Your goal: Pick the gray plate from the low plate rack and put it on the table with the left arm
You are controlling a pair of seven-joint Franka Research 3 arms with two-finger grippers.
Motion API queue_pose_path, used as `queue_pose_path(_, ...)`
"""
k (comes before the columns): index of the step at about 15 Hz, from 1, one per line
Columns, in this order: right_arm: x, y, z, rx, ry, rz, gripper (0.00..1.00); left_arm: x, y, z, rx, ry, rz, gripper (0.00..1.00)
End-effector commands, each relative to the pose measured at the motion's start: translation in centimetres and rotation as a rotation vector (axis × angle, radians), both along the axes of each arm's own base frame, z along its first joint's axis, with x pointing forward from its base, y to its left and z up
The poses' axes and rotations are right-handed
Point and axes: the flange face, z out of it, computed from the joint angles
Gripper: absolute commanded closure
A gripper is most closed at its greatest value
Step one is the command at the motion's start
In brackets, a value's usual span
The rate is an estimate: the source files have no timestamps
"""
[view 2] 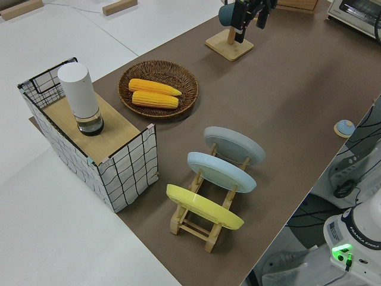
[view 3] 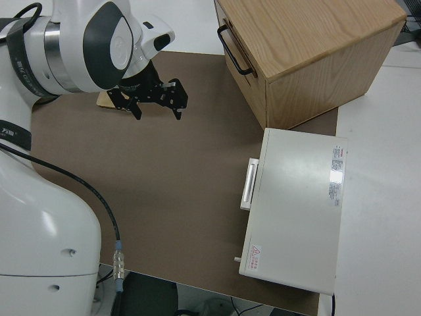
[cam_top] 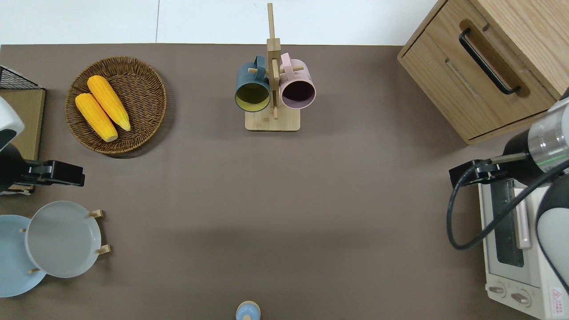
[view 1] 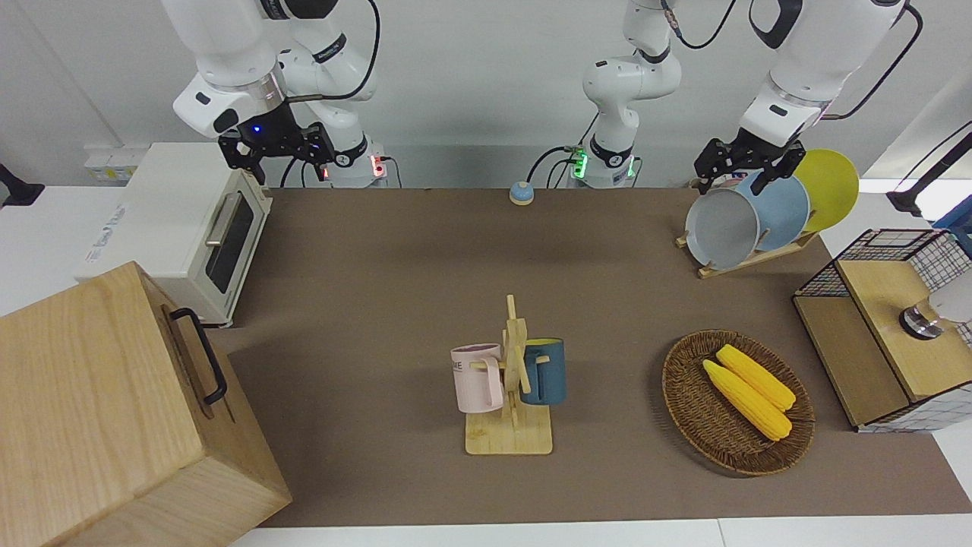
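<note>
The gray plate (view 1: 721,228) stands tilted in the low plate rack (view 1: 748,260), in the slot farthest from the robots, at the left arm's end of the table (view 1: 380,304). A light blue plate (view 1: 786,207) and a yellow plate (view 1: 831,186) stand in the slots nearer to the robots. The plate also shows in the overhead view (cam_top: 62,239) and the left side view (view 2: 235,145). My left gripper (view 1: 735,176) is open and empty in the air; the overhead view shows it (cam_top: 75,174) over the mat between the gray plate and the wicker basket. My right arm is parked, its gripper (view 3: 158,108) open.
A wicker basket (view 1: 687,395) with two corn cobs lies farther from the robots than the rack. A wire crate (view 1: 881,334) stands at the table's end. A mug stand (view 1: 510,395) holds two mugs mid-table. A toaster oven (view 1: 190,228) and a wooden cabinet (view 1: 114,410) stand at the right arm's end.
</note>
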Motion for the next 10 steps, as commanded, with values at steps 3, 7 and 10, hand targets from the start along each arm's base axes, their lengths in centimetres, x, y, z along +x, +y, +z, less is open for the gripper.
queue_pose_path(3, -0.18, -0.20, 0.34, -0.008, 0.002, -0.014, 0.017, -0.01, -0.05, -0.15, 0.004, 0.023, -0.009, 0.01)
queue_pose_path(7, -0.16, -0.28, 0.36, -0.008, 0.000, -0.016, 0.017, -0.20, -0.05, -0.35, 0.004, 0.042, -0.009, 0.01)
queue_pose_path(10, -0.17, -0.20, 0.29, -0.008, 0.002, -0.014, 0.017, -0.63, -0.07, -0.29, 0.006, 0.055, -0.007, 0.01)
